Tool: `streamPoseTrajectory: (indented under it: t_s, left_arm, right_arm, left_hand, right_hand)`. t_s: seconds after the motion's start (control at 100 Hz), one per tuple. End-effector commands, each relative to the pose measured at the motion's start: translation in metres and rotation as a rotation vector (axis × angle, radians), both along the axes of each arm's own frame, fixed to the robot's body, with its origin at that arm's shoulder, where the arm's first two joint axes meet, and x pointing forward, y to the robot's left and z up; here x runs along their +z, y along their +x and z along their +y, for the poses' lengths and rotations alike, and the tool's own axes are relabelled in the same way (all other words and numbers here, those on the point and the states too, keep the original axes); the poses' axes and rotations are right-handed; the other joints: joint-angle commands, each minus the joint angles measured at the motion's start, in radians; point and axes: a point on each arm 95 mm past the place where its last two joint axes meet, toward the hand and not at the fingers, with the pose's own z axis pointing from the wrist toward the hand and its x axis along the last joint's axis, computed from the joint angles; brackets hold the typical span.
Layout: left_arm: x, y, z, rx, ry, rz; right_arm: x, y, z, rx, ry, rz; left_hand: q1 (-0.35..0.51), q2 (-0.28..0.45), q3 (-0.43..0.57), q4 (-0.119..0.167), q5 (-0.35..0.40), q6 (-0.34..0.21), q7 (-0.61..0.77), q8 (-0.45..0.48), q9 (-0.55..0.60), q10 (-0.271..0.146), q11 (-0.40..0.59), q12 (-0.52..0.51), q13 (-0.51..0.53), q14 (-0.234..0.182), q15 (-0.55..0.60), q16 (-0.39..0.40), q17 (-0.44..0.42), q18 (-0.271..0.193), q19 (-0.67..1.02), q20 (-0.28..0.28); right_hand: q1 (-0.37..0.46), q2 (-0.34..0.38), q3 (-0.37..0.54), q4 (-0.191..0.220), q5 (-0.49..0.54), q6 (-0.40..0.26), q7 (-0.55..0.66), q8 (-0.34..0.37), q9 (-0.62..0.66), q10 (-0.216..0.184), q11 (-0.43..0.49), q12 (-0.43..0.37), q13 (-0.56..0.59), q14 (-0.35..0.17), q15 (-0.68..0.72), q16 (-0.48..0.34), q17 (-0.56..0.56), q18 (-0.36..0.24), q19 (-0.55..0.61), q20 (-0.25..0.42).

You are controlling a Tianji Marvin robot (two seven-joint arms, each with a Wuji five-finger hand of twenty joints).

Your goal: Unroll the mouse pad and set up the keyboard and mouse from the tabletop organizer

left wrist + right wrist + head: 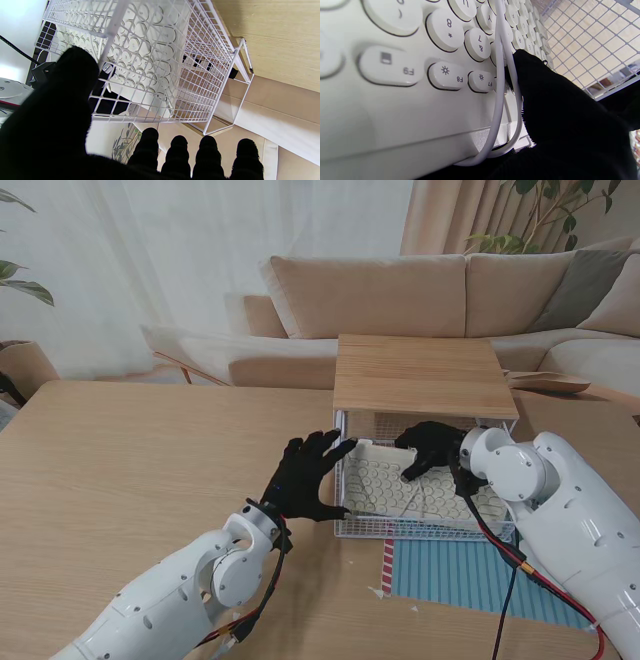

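From the stand, my right hand (432, 448) reaches into the wire drawer (425, 530) of the organizer (420, 375), fingers bent over the far edge of the keyboard (400, 485). My left hand (305, 477) is spread and holds nothing, its fingertips at the drawer's left side. The pad (470, 575) lies flat, nearer to me. The tabletop (140, 470) is pale wood; a beige sofa (420, 295) and curtains stand behind.

My left wrist shows the keyboard (150, 50) through the drawer mesh (200, 75), my fingers (177, 150) apart and off it.

My right wrist shows a finger (545, 87) against the keys (445, 30), beside a looped white cable (498, 100). I judge the lift should keep that cable off the wires.
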Motion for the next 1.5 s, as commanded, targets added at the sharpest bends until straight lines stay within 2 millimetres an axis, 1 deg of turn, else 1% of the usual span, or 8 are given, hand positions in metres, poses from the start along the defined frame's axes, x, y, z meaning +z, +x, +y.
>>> streamPoseTrajectory:
  t_s: [0.0, 0.23, 0.39, 0.65, 0.8, 1.02, 1.13, 1.49]
  left_arm:
    - [0.003, -0.001, -0.002, -0.004, -0.011, 0.004]
    - [0.007, -0.006, 0.000, 0.002, -0.047, 0.007]
    - [0.018, -0.012, 0.003, 0.005, -0.095, -0.014]
    - [0.034, -0.022, 0.020, 0.015, -0.196, -0.034]
    - [0.041, -0.019, 0.035, 0.048, -0.214, -0.054]
    - [0.044, -0.009, 0.050, 0.108, -0.241, 0.001]
    - [0.043, -0.005, 0.053, 0.127, -0.259, 0.041]
    - [0.045, 0.000, 0.053, 0.135, -0.291, 0.091]
  right_arm:
    - [0.006, -0.002, 0.006, 0.022, 0.008, -0.015]
    - [0.011, -0.003, 0.004, 0.026, 0.017, -0.061]
    - [0.011, -0.005, 0.002, 0.021, 0.024, -0.082]
    - [0.014, -0.010, 0.002, 0.025, 0.049, -0.144]
    - [0.018, -0.014, 0.001, 0.028, 0.062, -0.178]
    - [0.030, -0.016, 0.001, 0.041, 0.080, -0.213]
    - [0.036, -0.018, 0.001, 0.048, 0.082, -0.228]
    - [0.055, -0.024, 0.001, 0.093, 0.090, -0.301]
  left_hand:
    - [-0.001, 0.023, 0.035, 0.019, -0.032, 0.006, -0.021, -0.012, -0.011, 0.018, -0.008, -0.012, -0.031, 0.001, -0.011, -0.003, -0.010, -0.005, -0.031, 0.023]
    - [-0.023, 0.022, 0.024, 0.010, -0.036, 0.023, -0.027, -0.016, -0.014, 0.029, -0.014, -0.022, -0.032, 0.006, -0.014, -0.005, -0.012, 0.001, -0.032, 0.024]
    - [-0.050, 0.035, 0.009, 0.002, -0.034, 0.036, -0.034, -0.019, -0.014, 0.031, -0.016, -0.035, -0.032, 0.005, -0.016, -0.010, -0.012, 0.002, -0.034, 0.024]
    - [-0.102, 0.087, -0.034, -0.013, -0.030, 0.061, -0.027, -0.015, -0.012, 0.032, -0.009, -0.035, -0.030, 0.002, -0.012, -0.008, -0.006, 0.012, -0.033, 0.024]
    - [-0.085, 0.114, -0.063, -0.006, -0.031, 0.097, -0.006, -0.003, -0.012, 0.032, 0.007, 0.003, -0.032, 0.002, -0.002, 0.015, 0.002, 0.015, -0.031, 0.024]
    - [-0.056, 0.105, -0.044, 0.002, -0.025, 0.154, 0.071, 0.039, 0.006, 0.037, 0.041, 0.071, -0.032, 0.009, 0.010, 0.061, 0.030, 0.021, -0.025, 0.020]
    - [-0.054, 0.100, -0.032, 0.001, -0.029, 0.155, 0.088, 0.048, 0.015, 0.038, 0.055, 0.059, -0.034, 0.016, 0.024, 0.092, 0.033, 0.027, -0.025, 0.020]
    - [-0.049, 0.099, -0.025, 0.000, -0.026, 0.164, 0.124, 0.067, 0.040, 0.045, 0.088, 0.019, -0.032, 0.018, 0.026, 0.121, 0.035, 0.034, -0.029, 0.013]
  right_hand:
    - [0.154, 0.039, 0.201, 0.036, 0.046, -0.055, 0.062, 0.026, 0.060, 0.022, 0.084, 0.014, 0.090, -0.035, 0.173, 0.079, -0.006, -0.022, 0.042, 0.025]
    - [0.158, 0.027, 0.217, 0.036, 0.057, -0.054, 0.063, 0.030, 0.067, 0.036, 0.086, 0.017, 0.098, -0.037, 0.178, 0.082, 0.002, -0.019, 0.045, 0.029]
    - [0.158, 0.011, 0.237, 0.035, 0.067, -0.048, 0.062, 0.029, 0.075, 0.048, 0.083, 0.015, 0.109, -0.036, 0.180, 0.083, 0.010, -0.013, 0.046, 0.031]
    - [0.156, -0.006, 0.260, 0.034, 0.076, -0.043, 0.064, 0.030, 0.084, 0.058, 0.087, 0.018, 0.122, -0.036, 0.184, 0.086, 0.024, -0.006, 0.046, 0.035]
    - [0.155, -0.008, 0.268, 0.033, 0.076, -0.045, 0.065, 0.032, 0.084, 0.060, 0.088, 0.020, 0.118, -0.038, 0.185, 0.089, 0.024, -0.006, 0.045, 0.037]
    - [0.162, 0.007, 0.264, 0.030, 0.074, -0.053, 0.062, 0.034, 0.066, 0.066, 0.091, 0.027, 0.094, -0.035, 0.195, 0.101, -0.004, -0.011, 0.037, 0.047]
    - [0.164, 0.015, 0.259, 0.031, 0.072, -0.056, 0.062, 0.037, 0.060, 0.064, 0.094, 0.030, 0.086, -0.038, 0.199, 0.106, -0.012, -0.013, 0.036, 0.053]
    - [0.168, 0.011, 0.260, 0.035, 0.078, -0.070, 0.062, 0.043, 0.058, 0.064, 0.094, 0.028, 0.080, -0.037, 0.200, 0.114, -0.021, -0.016, 0.028, 0.063]
